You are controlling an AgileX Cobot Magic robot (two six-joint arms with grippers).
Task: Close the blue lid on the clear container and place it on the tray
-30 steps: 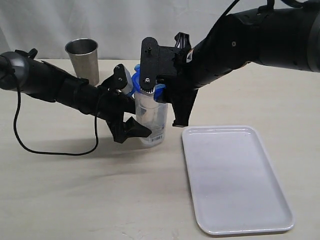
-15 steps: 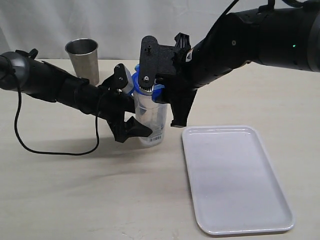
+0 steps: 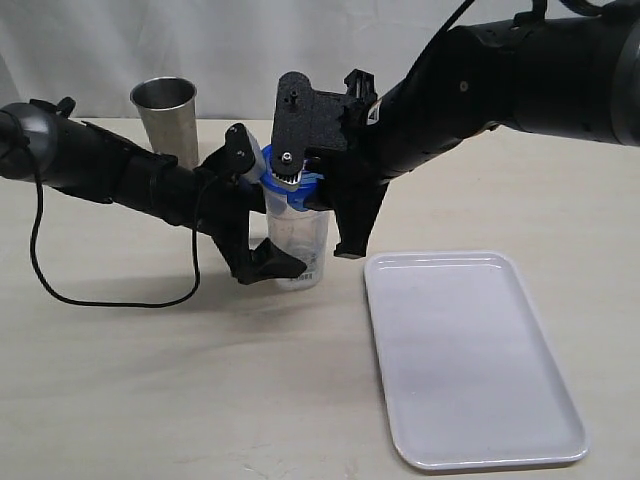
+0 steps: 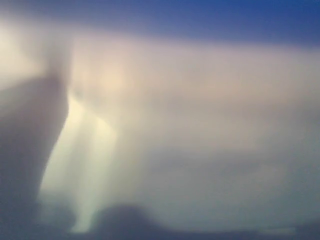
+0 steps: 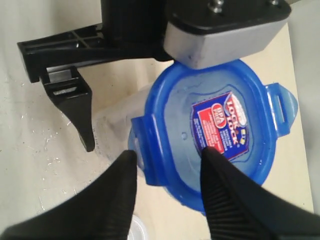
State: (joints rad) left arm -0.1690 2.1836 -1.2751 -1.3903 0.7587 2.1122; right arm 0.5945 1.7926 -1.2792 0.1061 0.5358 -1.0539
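The clear container [image 3: 300,240] stands on the table left of the white tray [image 3: 470,350]. The blue lid [image 3: 305,197] lies flat on its mouth. My left gripper [image 3: 272,212] is open, with one finger behind the container and one in front. The left wrist view is a blur of the container wall [image 4: 200,125] under a blue band of the lid [image 4: 200,15]. My right gripper [image 5: 167,155] hangs open over the lid [image 5: 175,110]. One fingertip rests on the lid's sticker and the other sits just outside a side flap. From outside, that right gripper [image 3: 318,208] covers the container's top.
A steel cup [image 3: 165,120] stands at the back left behind my left arm. A black cable [image 3: 60,290] loops over the table on the left. The left gripper's fingers [image 5: 70,95] show in the right wrist view beside the container.
The lid has come down level onto the container's mouth. My right gripper shifted slightly left. The left gripper's front finger has spread away from the container.
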